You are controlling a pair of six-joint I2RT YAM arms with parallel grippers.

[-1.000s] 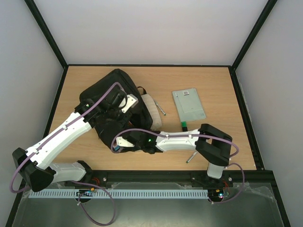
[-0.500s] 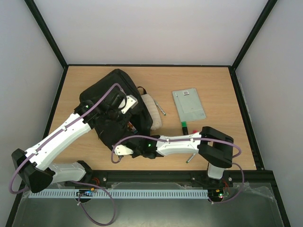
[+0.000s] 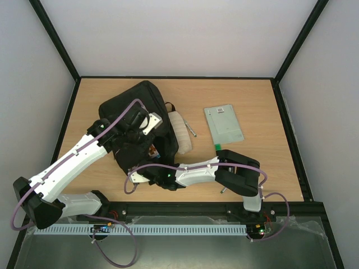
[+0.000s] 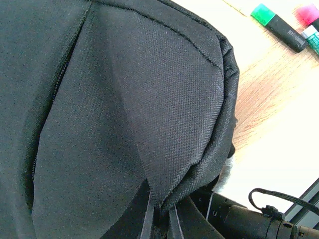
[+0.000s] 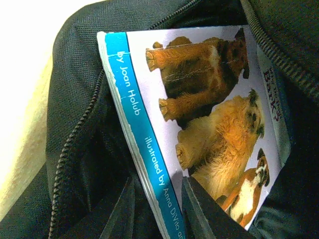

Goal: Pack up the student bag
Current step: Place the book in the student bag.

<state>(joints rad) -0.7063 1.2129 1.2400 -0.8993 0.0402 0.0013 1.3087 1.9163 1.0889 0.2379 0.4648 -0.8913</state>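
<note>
Top view: student bag (image 3: 132,109) lies left of centre, my left gripper (image 3: 148,122) on its flap. Left wrist: jaws pressed together on black fabric, holding it open. Right wrist: my right gripper (image 5: 154,206) pinches the dog book (image 5: 199,124), half in. Next I'd say push it deeper, then let go.

The left arm (image 3: 73,159) rises from its base, folds at the elbow and stretches forward and to the right, its wrist tipped downward. The left claw (image 4: 160,214) is closed tight, a fold of black bag (image 4: 124,109) fabric pinched between its fingers (image 4: 148,221). The right arm (image 3: 196,171) is bent sharply at the elbow and lies low, the forearm reaching far leftward, nearly level. The right claw (image 5: 158,183) points into the bag mouth with its jaws partly apart, astride the edge of a book (image 5: 209,124). One finger lies over the cover, and a dark gap shows beside the other. Whether they press the book cannot be told.
</note>
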